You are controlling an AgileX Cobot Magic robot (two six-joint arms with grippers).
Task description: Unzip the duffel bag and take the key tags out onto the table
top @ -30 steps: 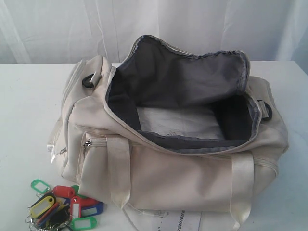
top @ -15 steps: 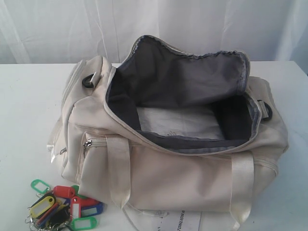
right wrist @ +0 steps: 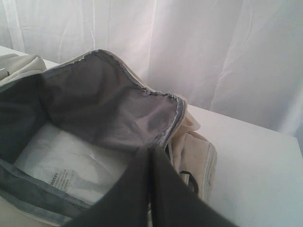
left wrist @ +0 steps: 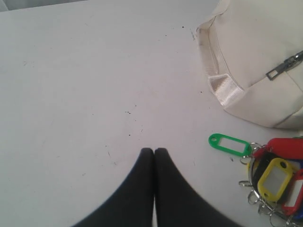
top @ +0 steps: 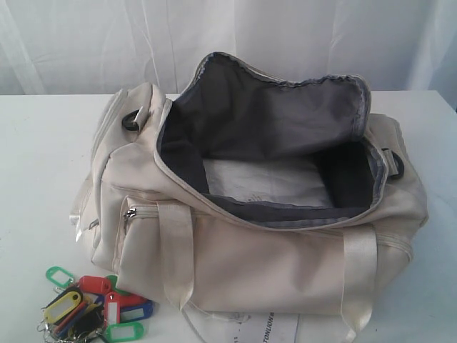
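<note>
The cream duffel bag [top: 271,257] lies on the white table [top: 43,157] with its top unzipped and its flap folded back, showing dark grey lining and a pale wrapped sheet inside. The key tags [top: 89,306] lie in a bunch on the table by the bag's near left corner. Neither gripper shows in the exterior view. In the left wrist view my left gripper [left wrist: 154,151] is shut and empty above bare table, a little apart from the key tags [left wrist: 274,175] and the duffel bag [left wrist: 255,56]. My right gripper [right wrist: 150,149] is shut and empty over the open duffel bag [right wrist: 104,94].
A white printed paper hang-tag [top: 268,330] lies at the bag's front edge. A white curtain [top: 228,36] hangs behind the table. Black rings [top: 131,120] sit at the bag's ends. Bare table surface spreads left of the bag.
</note>
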